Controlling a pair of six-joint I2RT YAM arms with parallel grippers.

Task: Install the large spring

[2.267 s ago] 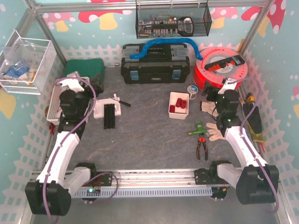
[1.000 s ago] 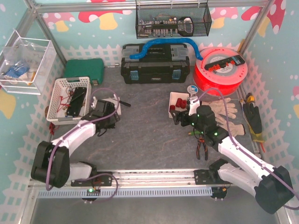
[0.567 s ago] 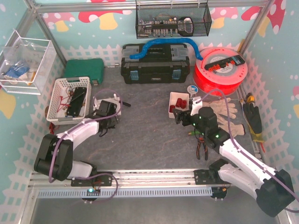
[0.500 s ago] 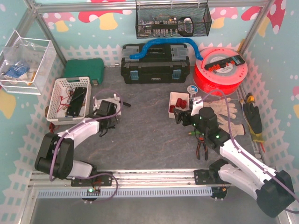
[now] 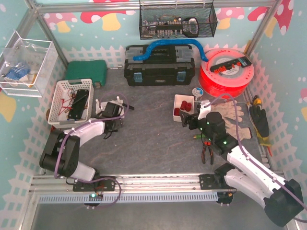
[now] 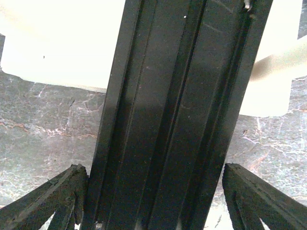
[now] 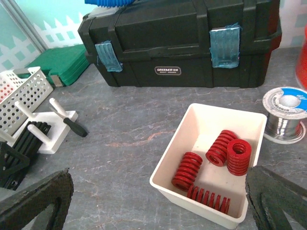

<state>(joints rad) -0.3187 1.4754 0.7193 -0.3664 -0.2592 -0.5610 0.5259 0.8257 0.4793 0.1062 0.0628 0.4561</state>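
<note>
Left tool (image 6: pixel 153 168) has narrowed around black rail (image 6: pixel 177 72), grip unclear; right tool (image 7: pixel 158 178) gapes empty.

Open from above to large spring (image 7: pixel 208 197), tight against white tray (image 7: pixel 162 163) near wall, crowded by stubby springs (image 7: pixel 187 170) beyond.

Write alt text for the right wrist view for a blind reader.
A white tray holds four red coil springs, the large spring lying along its near wall. The right gripper hovers open before it; a black toolbox stands behind.
</note>
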